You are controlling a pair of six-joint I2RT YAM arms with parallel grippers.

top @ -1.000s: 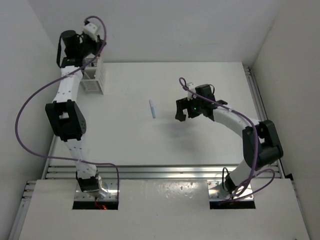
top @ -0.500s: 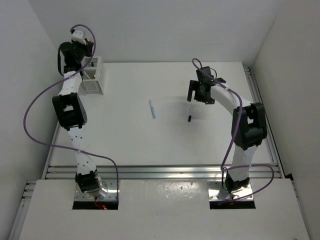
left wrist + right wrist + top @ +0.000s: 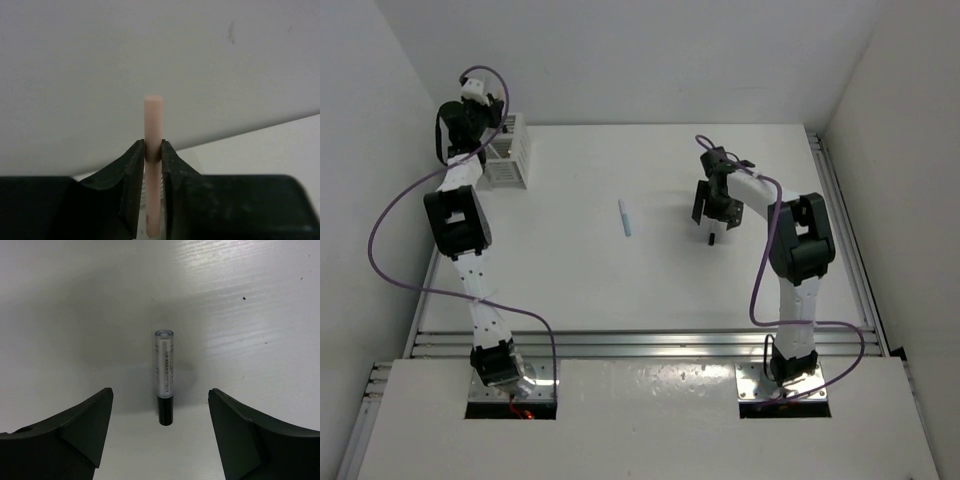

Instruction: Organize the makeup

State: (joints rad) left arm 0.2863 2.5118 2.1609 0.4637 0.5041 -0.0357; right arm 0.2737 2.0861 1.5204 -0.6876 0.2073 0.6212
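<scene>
Right wrist, tube flanked by open right end effector, left end effector pinching peach stick

White table, plain white walls on three sides, metal rail at near edge

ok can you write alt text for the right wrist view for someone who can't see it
A slim makeup tube, clear with a black end, lies on the white table, centred between the two wide-open black fingers of the right gripper. Neither finger touches it.
</scene>
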